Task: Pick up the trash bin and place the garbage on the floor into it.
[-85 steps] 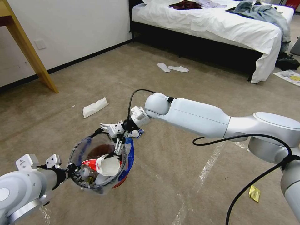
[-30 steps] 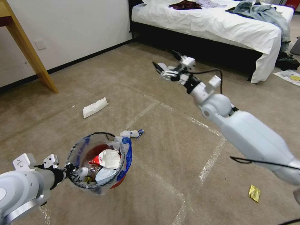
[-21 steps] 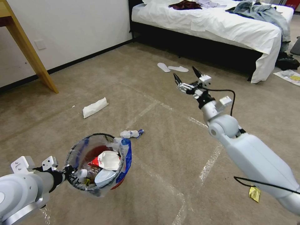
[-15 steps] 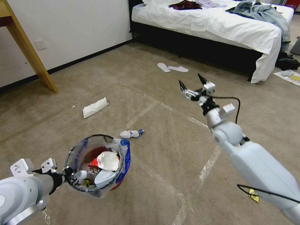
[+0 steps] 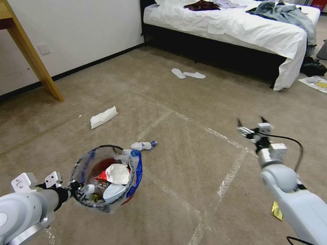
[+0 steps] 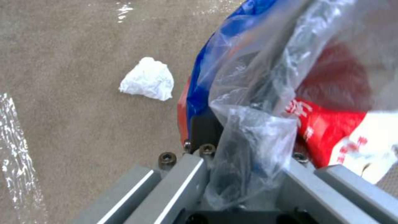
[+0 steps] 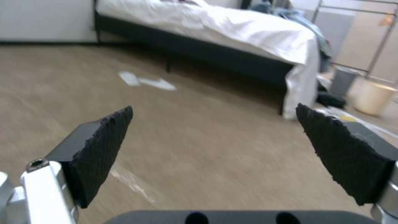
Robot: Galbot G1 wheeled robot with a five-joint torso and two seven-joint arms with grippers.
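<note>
The trash bin, red with a dark rim and a clear blue-edged bag, hangs low over the carpet at lower left. My left gripper is shut on its near rim, and in the left wrist view the bag bunches between the fingers. Inside lie a red-and-white wrapper and a small bottle. Garbage on the floor: a crumpled tissue just beyond the bin, a white tissue pack, a yellow scrap. My right gripper hangs open and empty in the air at right, its pads wide apart.
A bed with clothes on it stands at the back, two white slippers before it. A wooden table leg rises at far left. A paper lies at the bed's right corner, a cream bucket beyond.
My right arm moved from over the bin, swung out toward the bed, then drew back to the right, open. The left gripper kept hold of the bin.
</note>
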